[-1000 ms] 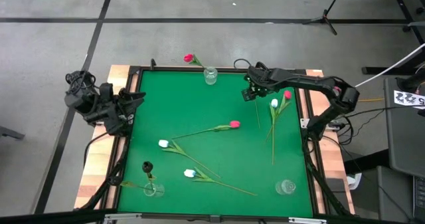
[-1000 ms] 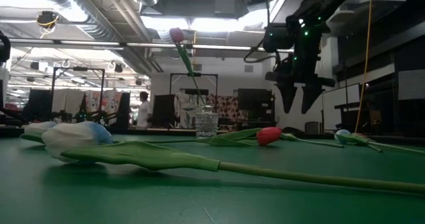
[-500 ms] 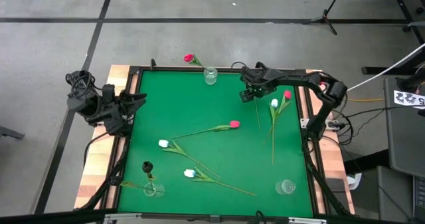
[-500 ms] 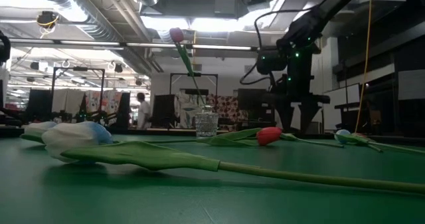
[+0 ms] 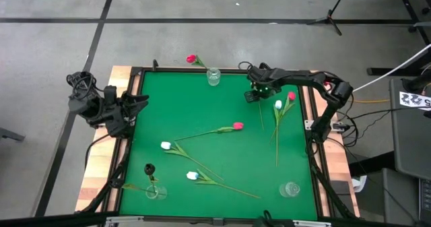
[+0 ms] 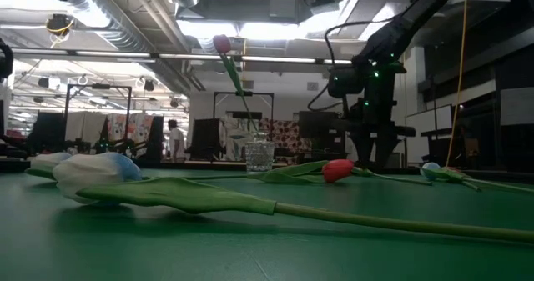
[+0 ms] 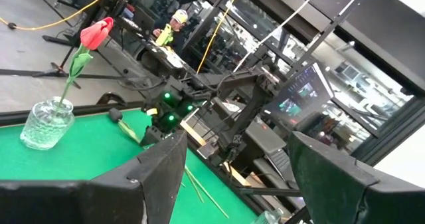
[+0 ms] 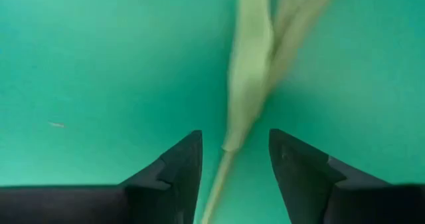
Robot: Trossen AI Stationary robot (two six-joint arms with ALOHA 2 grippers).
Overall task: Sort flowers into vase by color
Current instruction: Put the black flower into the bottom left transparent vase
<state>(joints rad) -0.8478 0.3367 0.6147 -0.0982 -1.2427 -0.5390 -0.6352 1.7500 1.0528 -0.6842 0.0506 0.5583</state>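
right claw dropped from well above the desk a second ago down to the green desk surface, and its jaws have come in from wide; left arm unchanged.

near edge, high view: clear vase at the near left corner with a near-black tulip standing in it, empty glass vase at the near right corner. white tulip lying flat just right of the dark one, long green stem running toward the near right. second white tulip a bit farther in, stem crossing toward the first.

mid desk: pink-red tulip on its side, stem pointing left.

right side: white tulip and pink-red tulip lying side by side, heads near the far end, stems running toward the near edge.

right claw: arm reaches in from the right edge, elbow bent, claw pointing straight down at the far right of the desk. wrist view shows fingers part-open, straddling a pale green stem with a leaf; stem sits between the pads, gap visible both sides, not clamped.

left claw parked at the left desk edge, pointing across the desk, jaws wide, nothing in them.

far edge: clear vase with one pink-red tulip leaning out left.
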